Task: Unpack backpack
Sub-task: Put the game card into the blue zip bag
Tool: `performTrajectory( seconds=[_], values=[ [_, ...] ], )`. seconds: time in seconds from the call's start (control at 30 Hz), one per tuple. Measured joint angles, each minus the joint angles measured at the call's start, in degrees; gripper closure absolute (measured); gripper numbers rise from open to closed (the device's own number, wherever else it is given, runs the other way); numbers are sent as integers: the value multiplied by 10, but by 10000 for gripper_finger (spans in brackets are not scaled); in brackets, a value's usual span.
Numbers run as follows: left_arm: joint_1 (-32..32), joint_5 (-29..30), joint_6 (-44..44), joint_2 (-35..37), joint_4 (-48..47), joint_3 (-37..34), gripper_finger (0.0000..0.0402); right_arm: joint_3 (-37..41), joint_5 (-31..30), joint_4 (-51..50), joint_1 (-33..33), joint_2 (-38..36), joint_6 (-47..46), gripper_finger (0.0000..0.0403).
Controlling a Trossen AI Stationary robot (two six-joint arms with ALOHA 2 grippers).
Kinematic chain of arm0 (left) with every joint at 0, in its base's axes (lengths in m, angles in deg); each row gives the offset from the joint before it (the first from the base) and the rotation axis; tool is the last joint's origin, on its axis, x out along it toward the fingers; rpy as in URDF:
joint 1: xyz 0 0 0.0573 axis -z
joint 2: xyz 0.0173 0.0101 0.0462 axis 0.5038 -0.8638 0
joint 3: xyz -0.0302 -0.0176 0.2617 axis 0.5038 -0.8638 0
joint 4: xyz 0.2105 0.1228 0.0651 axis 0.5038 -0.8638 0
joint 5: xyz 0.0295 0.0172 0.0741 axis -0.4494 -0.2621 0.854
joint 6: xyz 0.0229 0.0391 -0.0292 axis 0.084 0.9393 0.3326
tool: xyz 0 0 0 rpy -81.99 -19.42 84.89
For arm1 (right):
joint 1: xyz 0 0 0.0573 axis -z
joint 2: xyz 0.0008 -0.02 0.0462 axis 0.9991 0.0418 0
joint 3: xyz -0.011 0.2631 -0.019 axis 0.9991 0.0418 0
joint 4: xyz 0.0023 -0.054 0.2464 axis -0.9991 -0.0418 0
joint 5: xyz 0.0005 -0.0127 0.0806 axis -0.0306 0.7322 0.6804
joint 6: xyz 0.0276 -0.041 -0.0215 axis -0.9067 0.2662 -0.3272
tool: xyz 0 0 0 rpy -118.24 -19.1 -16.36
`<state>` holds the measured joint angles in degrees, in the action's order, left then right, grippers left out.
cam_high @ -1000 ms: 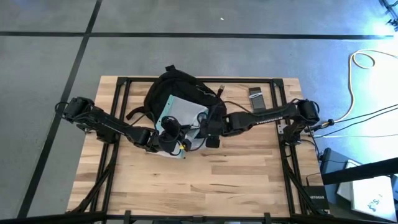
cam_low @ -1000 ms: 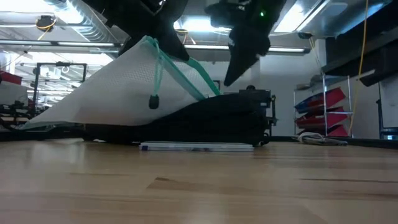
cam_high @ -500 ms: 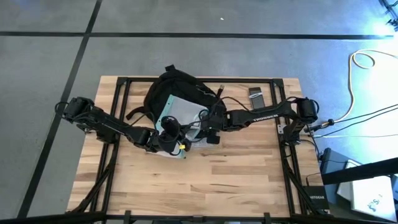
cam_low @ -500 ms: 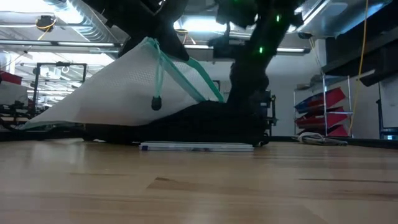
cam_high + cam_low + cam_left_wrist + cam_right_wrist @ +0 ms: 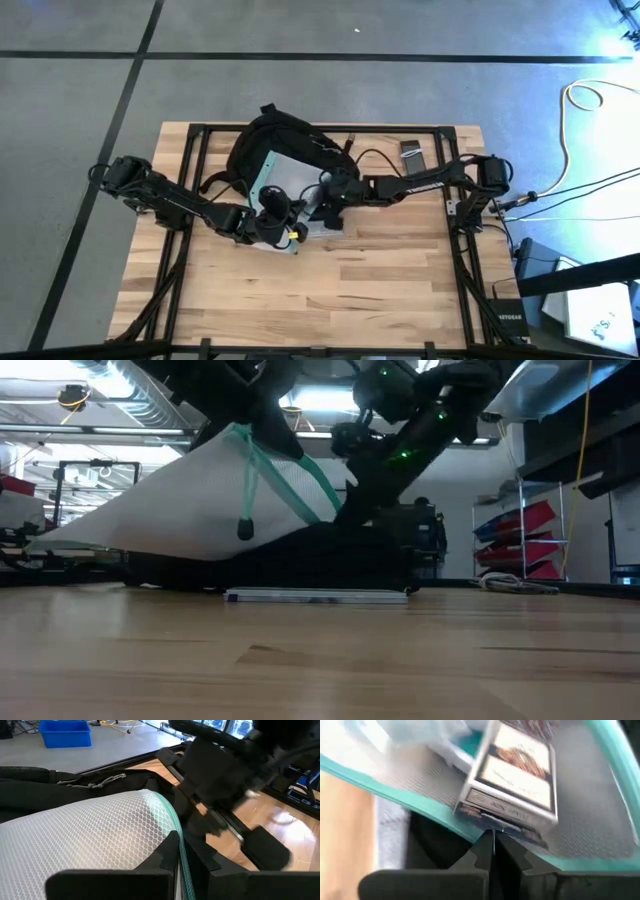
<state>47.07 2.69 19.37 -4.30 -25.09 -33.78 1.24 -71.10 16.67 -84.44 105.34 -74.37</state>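
Two grippers meet at one spot, on the near edge of the backpack (image 5: 275, 150), which lies flat at the far middle of the table (image 5: 400, 270). A translucent mesh pouch (image 5: 290, 185) with teal edging sticks out of the backpack toward the table's near side, its far part resting on the black fabric and its near end lifted.

In the left wrist view the left gripper (image 5: 176, 851) has its fingers pressed together on the pouch's teal edge, holding that end up; the low view shows the pouch (image 5: 160, 500) slanting down from this grip to the table-side.

The right gripper (image 5: 328, 200) has come in from the right and sits just beside the pouch's right edge. In its wrist view its fingers (image 5: 482, 851) are pressed together at the near edge of a small printed box (image 5: 512, 780) that shows in the pouch's open mouth.

So the pouch lies between the two grippers, its long axis running from the backpack's opening toward the near side, and both are about equally close. The coming pull looks to be of the box out of the pouch, which the left gripper keeps in place; the risk is dragging the bag along.
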Motion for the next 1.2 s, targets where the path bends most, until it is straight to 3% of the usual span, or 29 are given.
performTrajectory(
  seconds=[0.57, 0.7, 0.83, 0.9, 1.03, 1.2],
  values=[
    [0, 0, 0, 0, 1, 0, 396, -1, 8, 230, -39, 94, -42, 403],
    [0, 0, 0, 0, 1, 0, 396, -1, 50, 260, -49, 90, -54, 403],
    [0, -1, 1, 0, 0, 0, 396, -2, 80, 219, -75, 39, -52, 403],
    [0, -1, 2, 0, 2, 0, 396, -4, 25, 158, -90, 6, -36, 403],
    [0, 0, 0, 0, 3, 0, 396, -2, -163, 86, -106, -19, -25, 403],
    [0, -1, 0, 0, 3, 0, 396, -3, -219, 87, -95, 9, -37, 403]
  ],
)
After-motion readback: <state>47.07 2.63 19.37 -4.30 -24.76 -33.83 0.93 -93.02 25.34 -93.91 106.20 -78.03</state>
